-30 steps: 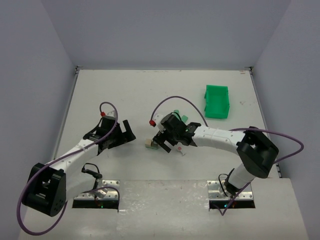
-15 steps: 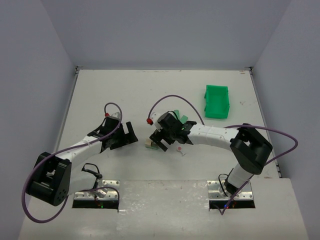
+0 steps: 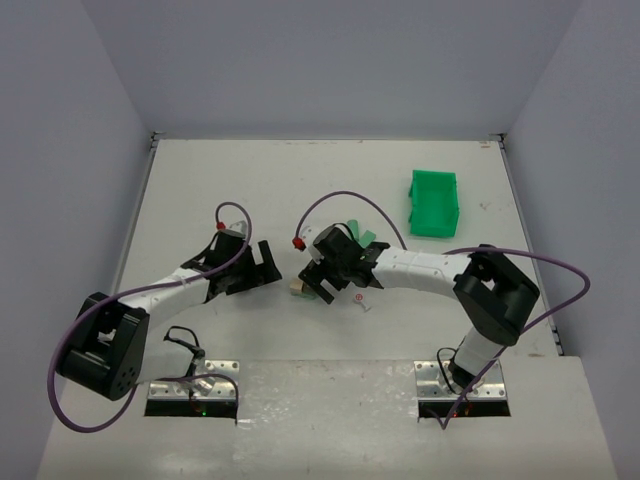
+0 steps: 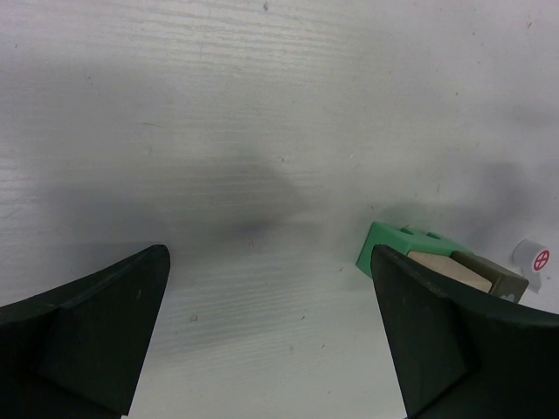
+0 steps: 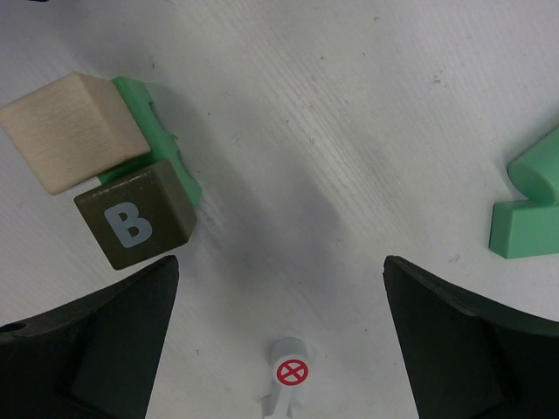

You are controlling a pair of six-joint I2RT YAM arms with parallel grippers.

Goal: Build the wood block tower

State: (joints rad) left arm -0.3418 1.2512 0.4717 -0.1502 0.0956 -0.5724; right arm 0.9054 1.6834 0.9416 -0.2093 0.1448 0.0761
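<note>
In my right wrist view, upper left, a B-lettered block [image 5: 135, 229] sits beside a tan cube [image 5: 74, 131]; overhead they blur together. My right gripper [image 5: 278, 271] and left gripper [image 4: 269, 257] both stand spread.

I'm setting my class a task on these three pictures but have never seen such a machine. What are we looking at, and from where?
Two robot arms are bolted at the near edge of a table. The overhead picture shows both: left gripper and right gripper, each a two-finger claw, open, holding nothing. The other two pictures come from cameras on the wrists; the dark shapes at the bottom are the fingers. Between the grippers sit a tan block and a dark block marked B, touching a green piece. A green bin stands farther back.
</note>
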